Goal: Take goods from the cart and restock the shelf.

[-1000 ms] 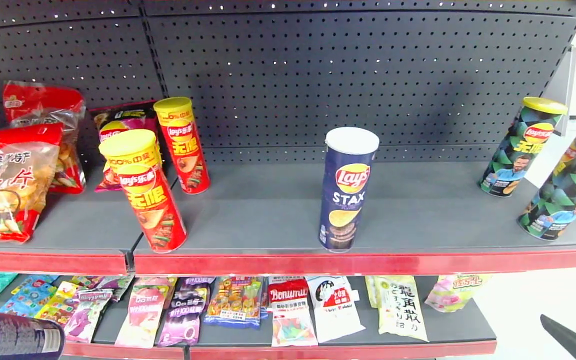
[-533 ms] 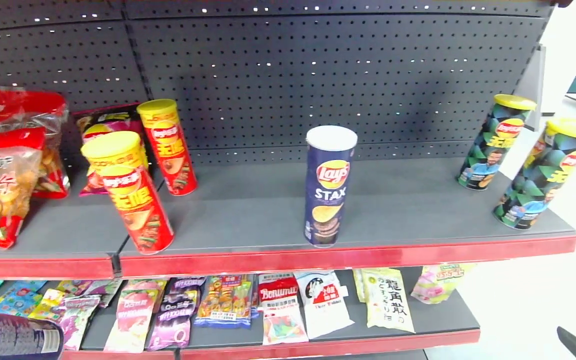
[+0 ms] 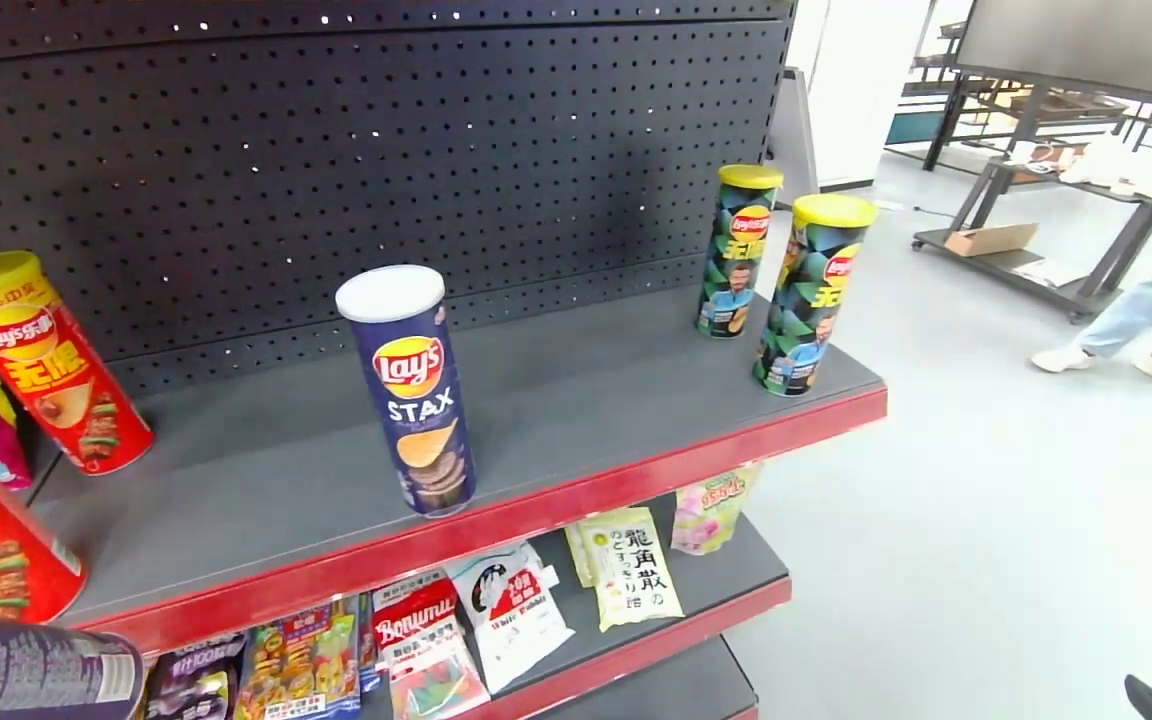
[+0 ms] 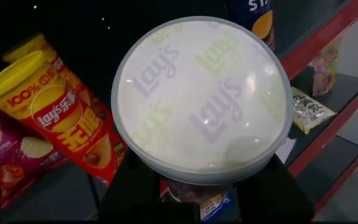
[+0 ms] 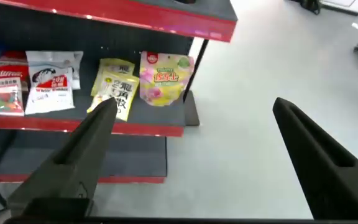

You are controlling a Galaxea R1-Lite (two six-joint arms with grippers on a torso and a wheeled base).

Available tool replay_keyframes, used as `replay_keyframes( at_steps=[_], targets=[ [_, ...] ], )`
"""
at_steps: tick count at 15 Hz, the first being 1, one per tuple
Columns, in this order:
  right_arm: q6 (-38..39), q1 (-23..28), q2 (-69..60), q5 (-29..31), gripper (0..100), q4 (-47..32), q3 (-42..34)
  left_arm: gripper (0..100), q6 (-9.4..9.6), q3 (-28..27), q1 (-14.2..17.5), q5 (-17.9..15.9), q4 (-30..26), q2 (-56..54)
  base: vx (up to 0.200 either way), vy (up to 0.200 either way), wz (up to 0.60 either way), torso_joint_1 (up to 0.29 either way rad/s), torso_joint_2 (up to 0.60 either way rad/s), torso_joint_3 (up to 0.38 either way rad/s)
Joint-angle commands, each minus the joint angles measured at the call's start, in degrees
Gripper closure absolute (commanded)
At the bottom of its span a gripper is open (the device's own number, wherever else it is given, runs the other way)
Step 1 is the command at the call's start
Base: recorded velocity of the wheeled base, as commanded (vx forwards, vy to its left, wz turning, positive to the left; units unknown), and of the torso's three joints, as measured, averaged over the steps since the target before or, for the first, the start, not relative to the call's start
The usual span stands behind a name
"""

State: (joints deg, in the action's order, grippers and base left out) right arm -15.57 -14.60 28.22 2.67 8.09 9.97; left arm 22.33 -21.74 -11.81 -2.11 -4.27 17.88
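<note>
The cylindrical can (image 3: 26, 668) bears a round translucent lid (image 4: 201, 93)

The shelf (image 3: 266, 470) is dark grey with a red front edge; its pegboard (image 3: 386, 150) is black, dotted with holes. The middle can (image 3: 411, 400) is navy, white-lidded. The left-edge cans (image 3: 46, 370) are red with yellow lids, the right-corner cans (image 3: 811, 295) green-and-black triangles under yellow lids. The carried can (image 4: 201, 93) has a milky white lid with pale repeated lettering.

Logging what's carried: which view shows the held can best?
Left wrist view: the held can faces it lid-on, large and central. Head view catches just its dark side at the corner. Right wrist view faces the lower shelf.
</note>
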Motion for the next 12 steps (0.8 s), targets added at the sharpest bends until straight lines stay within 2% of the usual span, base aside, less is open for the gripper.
replay_keyframes(
  at_steps=[1, 3, 5, 6, 7, 8, 10, 12],
  targets=[
    [0.1, -0.07, -2.12, -0.03, 0, -0.01, -0.83, 100, -0.18, -0.24, -0.05, -1.41, 0.05, 0.31, 0.0, 0.0, 0.0, 0.0, 0.0, 0.0],
    [2.38, 0.45, -7.3, -0.03, 0, -0.01, -3.91, 100, -1.06, -0.85, 0.04, -1.85, 0.22, 2.33, 0.0, 0.0, 0.0, 0.0, 0.0, 0.0],
    [5.11, 0.28, -15.74, -0.3, 0, -0.1, -7.69, 100, -4.4, -3.23, 0.04, -1.58, 0.22, 6.02, 0.0, 0.0, 0.0, 0.0, 0.0, 0.0],
    [4.67, 0.72, -21.19, 0.32, 0, -0.8, -9.53, 100, -5.37, -4.54, 0.04, -1.67, 0.22, 8.22, 0.0, 0.0, 0.0, 0.0, 0.0, 0.0],
    [3.97, 0.98, -23.04, 0.85, 0, -2.21, -9.97, 100, -5.81, -5.07, 0.04, -1.76, 0.31, 9.45, 0.0, 0.0, 0.0, 0.0, 0.0, 0.0],
    [3.53, 1.07, -22.68, 5.06, 0, -2.91, -9.97, 100, -7.22, -5.69, 0.04, -2.64, 0.31, 12.26, 0.0, 0.0, 0.0, 0.0, 0.0, 0.0],
    [4.14, 1.07, -22.68, 7.44, 0, -3.44, -9.97, 100, -8.01, -6.21, 0.04, -4.75, 0.66, 14.9, 0.0, 0.0, 0.0, 0.0, 0.0, 0.0],
    [7.04, 1.07, -22.68, 8.05, 0, -3.88, -9.97, 100, -9.15, -7.53, 0.04, -6.15, 4.79, 20.09, 0.0, 0.0, 0.0, 0.0, 0.0, 0.0]
  ],
)
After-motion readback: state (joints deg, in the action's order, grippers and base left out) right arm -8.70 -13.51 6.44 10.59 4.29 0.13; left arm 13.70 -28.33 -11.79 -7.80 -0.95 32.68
